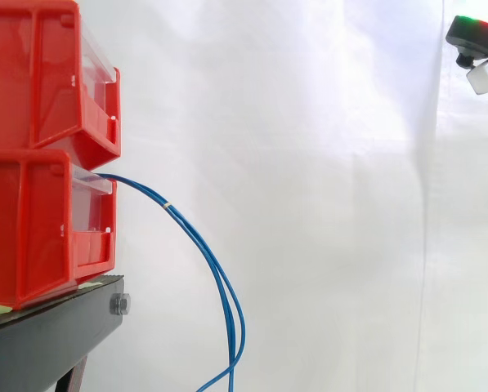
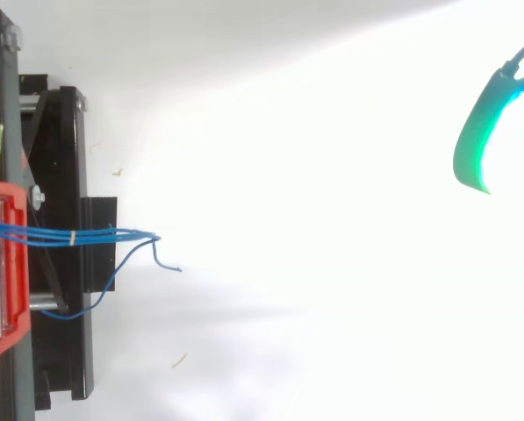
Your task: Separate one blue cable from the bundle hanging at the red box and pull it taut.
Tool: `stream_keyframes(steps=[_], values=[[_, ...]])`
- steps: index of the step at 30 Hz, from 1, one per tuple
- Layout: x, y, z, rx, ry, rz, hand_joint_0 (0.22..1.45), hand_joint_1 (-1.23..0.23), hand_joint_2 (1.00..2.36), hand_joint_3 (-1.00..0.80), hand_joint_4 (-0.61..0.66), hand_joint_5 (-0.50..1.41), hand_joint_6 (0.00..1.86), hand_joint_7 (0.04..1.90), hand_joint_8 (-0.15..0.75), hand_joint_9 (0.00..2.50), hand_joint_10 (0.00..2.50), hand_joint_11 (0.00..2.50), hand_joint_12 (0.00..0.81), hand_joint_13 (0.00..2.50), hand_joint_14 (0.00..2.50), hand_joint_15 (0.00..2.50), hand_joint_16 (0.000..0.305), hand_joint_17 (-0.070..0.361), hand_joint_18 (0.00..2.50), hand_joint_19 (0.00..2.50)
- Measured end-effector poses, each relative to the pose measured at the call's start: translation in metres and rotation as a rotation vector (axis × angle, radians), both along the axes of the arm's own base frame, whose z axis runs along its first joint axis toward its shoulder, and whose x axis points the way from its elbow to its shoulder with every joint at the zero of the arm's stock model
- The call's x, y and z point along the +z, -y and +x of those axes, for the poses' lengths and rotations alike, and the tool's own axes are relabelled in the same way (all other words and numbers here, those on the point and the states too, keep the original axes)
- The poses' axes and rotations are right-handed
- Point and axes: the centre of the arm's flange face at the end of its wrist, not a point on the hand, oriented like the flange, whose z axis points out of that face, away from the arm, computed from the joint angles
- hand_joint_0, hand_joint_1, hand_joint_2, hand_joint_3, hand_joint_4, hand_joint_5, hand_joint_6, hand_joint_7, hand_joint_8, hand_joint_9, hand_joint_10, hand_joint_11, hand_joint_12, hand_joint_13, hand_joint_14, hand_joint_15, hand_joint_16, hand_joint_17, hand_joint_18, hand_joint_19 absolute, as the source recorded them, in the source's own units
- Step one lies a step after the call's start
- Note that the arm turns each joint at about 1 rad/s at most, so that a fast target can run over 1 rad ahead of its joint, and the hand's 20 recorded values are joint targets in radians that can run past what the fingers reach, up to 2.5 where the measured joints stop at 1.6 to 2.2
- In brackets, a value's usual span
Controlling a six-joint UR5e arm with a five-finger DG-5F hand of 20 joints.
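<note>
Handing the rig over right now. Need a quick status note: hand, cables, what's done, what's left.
Hand: at the upper right edge of the side view, well clear of the cables; open or shut can't be told.
Blue cable bundle: hangs slack from the lower red bin on the black stand, bound by a white tie.
Done: nothing; no cable separated.
Left: reach in, single out one cable, pull it taut.

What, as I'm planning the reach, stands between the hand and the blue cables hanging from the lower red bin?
Nothing visible does. The hand is at the side view's upper right, apart from the blue cables drooping out of the lower red bin; between them is only open space before the white curtain.
</note>
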Motion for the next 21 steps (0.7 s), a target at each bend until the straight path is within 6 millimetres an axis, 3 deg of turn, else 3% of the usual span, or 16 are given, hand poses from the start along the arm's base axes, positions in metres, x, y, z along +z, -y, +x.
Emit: stream_keyframes(steps=[5,9,21], values=[[-0.0001,-0.0001,0.0001,0.000,0.000,0.000,0.54,-0.81,1.00,-0.50,0.14,-0.22,0.50,0.86,0.218,0.49,0.01,0.28,0.313,0.58,0.01,0.22,0.044,0.098,0.59,0.26],[0.0000,-0.0003,0.0001,0.001,0.000,0.000,0.53,-0.83,1.00,-0.50,0.14,-0.22,0.50,0.86,0.219,0.49,0.01,0.28,0.313,0.57,0.01,0.22,0.044,0.098,0.59,0.24],[-0.0001,-0.0001,0.0000,0.001,-0.001,0.000,0.48,-0.70,1.00,-0.50,0.16,-0.22,0.50,0.85,0.237,0.55,0.01,0.29,0.327,0.61,0.01,0.24,0.046,0.104,0.61,0.27]])
